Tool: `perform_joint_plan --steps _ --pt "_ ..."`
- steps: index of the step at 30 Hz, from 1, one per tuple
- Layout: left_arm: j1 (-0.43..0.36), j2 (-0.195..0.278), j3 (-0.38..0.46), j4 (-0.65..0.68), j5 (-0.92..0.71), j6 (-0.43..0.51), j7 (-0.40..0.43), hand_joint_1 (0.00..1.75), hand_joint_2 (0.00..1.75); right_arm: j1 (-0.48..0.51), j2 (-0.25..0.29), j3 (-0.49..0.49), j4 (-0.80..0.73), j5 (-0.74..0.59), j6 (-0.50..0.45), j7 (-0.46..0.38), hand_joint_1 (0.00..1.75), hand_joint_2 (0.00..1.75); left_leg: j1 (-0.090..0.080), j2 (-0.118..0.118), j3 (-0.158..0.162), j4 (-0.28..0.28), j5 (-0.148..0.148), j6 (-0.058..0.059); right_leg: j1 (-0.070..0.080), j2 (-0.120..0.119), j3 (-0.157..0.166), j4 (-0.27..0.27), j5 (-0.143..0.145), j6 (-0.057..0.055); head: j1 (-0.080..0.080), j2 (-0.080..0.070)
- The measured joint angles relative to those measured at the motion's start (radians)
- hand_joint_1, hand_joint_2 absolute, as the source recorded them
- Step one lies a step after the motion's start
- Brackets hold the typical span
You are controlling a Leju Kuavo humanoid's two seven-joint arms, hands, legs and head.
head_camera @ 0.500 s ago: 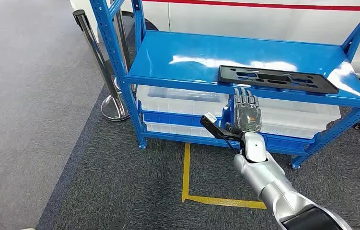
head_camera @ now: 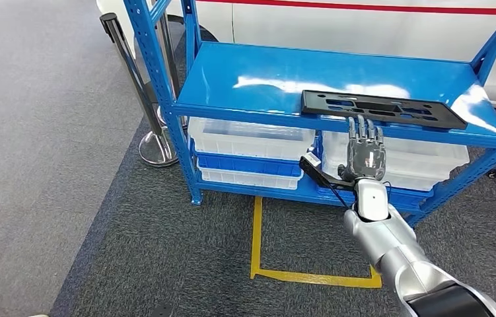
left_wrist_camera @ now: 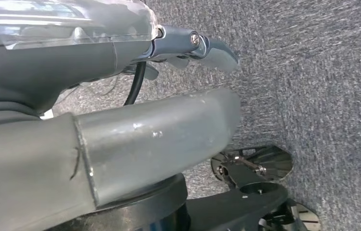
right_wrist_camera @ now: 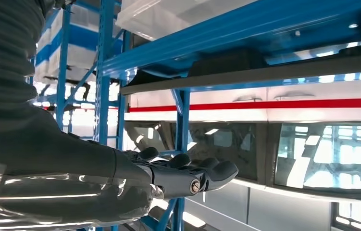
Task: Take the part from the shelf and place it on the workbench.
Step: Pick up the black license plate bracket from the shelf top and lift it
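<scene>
The blue metal shelf rack (head_camera: 258, 82) stands directly ahead of the right hand (head_camera: 364, 156). White plastic bins (head_camera: 251, 137) on its lower tier sit lower than that hand, behind it and to its left. The long flat black plastic part (head_camera: 382, 108) lies at the shelf's front edge, just beyond and below the fingertips (head_camera: 362, 123). The right hand is empty, fingers extended and apart. The left hand (left_wrist_camera: 120, 139) is seen too close to tell its state.

shelf frame: the blue metal shelf unit (head_camera: 245, 79) is cut off at the top and right edges of the head view.
lower bins: the clear plastic bins (head_camera: 251, 137) lie partly hidden under the shelf board.
right hand: the right hand (head_camera: 364, 155) covers part of a bin behind it.
white vehicle: the white body with a red stripe (head_camera: 364, 20) is cropped by the upper edge.
left hand: the left hand (left_wrist_camera: 120, 144) is too close and blurred to tell how its fingers lie.
</scene>
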State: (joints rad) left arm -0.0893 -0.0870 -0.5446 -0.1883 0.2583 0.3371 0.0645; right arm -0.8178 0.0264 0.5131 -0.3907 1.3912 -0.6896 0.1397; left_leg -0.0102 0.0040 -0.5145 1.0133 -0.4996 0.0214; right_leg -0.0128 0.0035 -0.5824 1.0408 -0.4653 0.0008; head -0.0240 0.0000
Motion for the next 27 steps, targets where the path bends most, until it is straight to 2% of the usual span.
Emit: perform_joint_plan --steps 15,21,25,27 --pt "0.000 0.000 -0.004 0.002 -0.007 -0.009 0.003 0.00 0.00 -0.025 -0.003 -0.043 0.048 -0.018 0.029 -0.017 0.00 1.75 -0.001 0.000 -0.001 0.001 0.000 0.000 0.000 -0.001 0.000 0.000 0.001 0.001 0.000 0.000" --pt "0.000 0.001 -0.007 0.004 -0.008 -0.011 0.001 0.00 0.00 -0.024 -0.003 -0.074 0.059 -0.062 0.070 -0.063 0.00 1.75 -0.004 0.000 -0.006 0.007 0.000 0.001 -0.002 -0.001 -0.002 -0.002 0.004 0.006 0.000 0.000" --pt "0.000 0.001 -0.008 0.005 -0.008 -0.011 0.000 0.00 0.00 -0.024 -0.003 -0.092 0.060 -0.069 0.078 -0.073 0.00 1.75 -0.007 0.000 -0.013 0.011 0.002 0.011 -0.005 -0.001 -0.006 -0.004 0.010 0.015 0.000 0.000" --pt "0.000 0.002 -0.008 0.005 -0.008 -0.011 0.000 0.00 0.00 -0.025 -0.003 -0.097 0.060 -0.069 0.079 -0.073 0.00 1.75 -0.003 0.000 -0.012 -0.001 0.011 0.023 -0.004 -0.001 -0.008 -0.004 0.010 0.022 0.000 0.000"
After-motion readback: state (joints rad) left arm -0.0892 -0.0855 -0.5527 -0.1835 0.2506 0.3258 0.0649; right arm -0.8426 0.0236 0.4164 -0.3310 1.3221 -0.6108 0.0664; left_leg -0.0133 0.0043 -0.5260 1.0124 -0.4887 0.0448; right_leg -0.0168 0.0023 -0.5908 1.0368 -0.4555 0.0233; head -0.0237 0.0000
